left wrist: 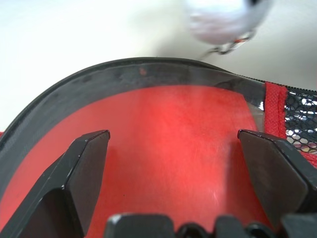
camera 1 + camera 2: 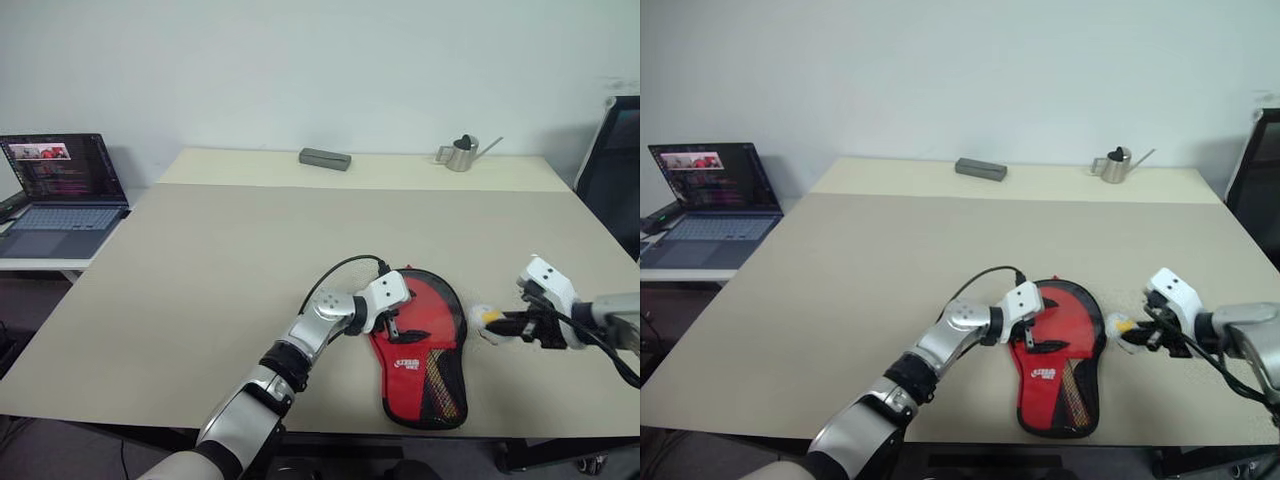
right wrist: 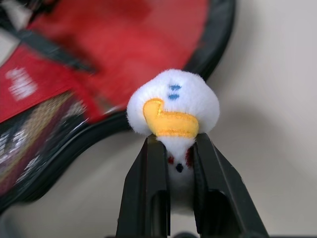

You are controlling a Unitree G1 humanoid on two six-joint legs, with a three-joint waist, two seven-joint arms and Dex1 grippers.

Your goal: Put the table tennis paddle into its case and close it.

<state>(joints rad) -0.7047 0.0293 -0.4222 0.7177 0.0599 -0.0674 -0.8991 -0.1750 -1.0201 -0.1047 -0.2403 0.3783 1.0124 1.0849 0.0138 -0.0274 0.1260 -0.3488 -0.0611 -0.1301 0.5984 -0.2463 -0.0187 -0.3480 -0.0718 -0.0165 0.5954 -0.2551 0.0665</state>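
Note:
The case lies flat near the table's front edge, red with a white logo, a black mesh panel and black zipper edging. My left gripper is open over its round red part, one finger on either side of the red surface. My right gripper is shut on the small white-yellow charm, a plush duck head held just right of the case's rim. The table tennis paddle is hidden.
The beige table stretches far back. A grey rectangular box and a small metal watering can sit at its far edge. An open laptop rests on a side desk at left. A black chair stands at right.

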